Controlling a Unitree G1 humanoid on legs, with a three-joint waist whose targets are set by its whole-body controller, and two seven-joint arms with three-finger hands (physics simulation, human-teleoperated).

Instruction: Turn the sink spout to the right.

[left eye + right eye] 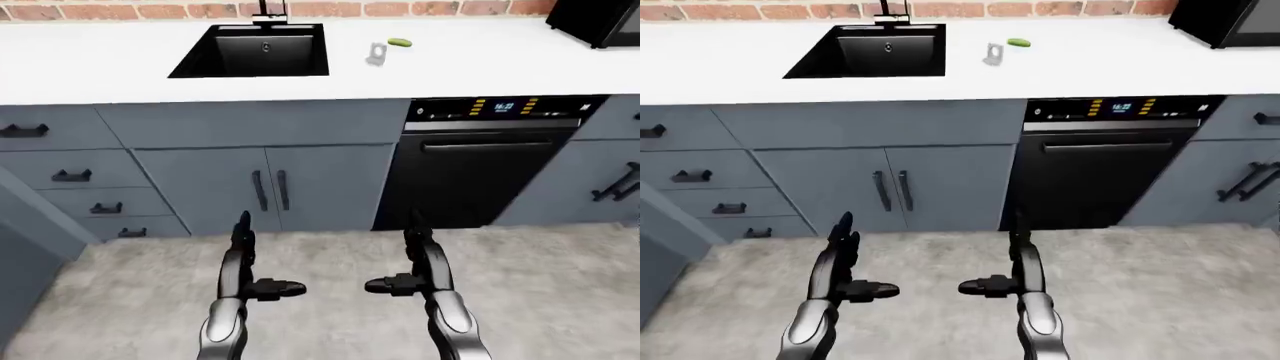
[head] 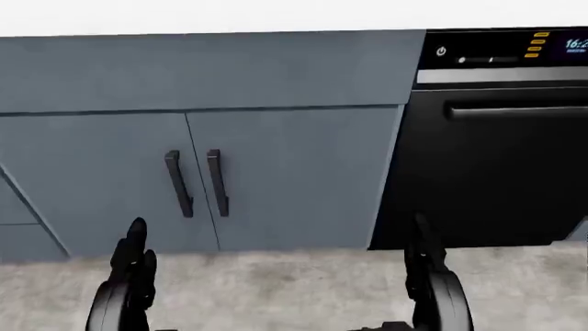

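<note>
A black sink sits in the white counter left of centre, spout behind it. Both hands, left and right, hover open over the near floor.

Sink set in countertop at top of left-eye view, spout rising at its top edge against brick wall. Right of sink on countertop: small object, then pickle-like item just beyond it. Microwave at top right corner. Below sink, two cabinet doors; drawers to their left, dishwasher to their right. Left hand and right hand above floor at bottom, side by side, well apart from sink
</note>
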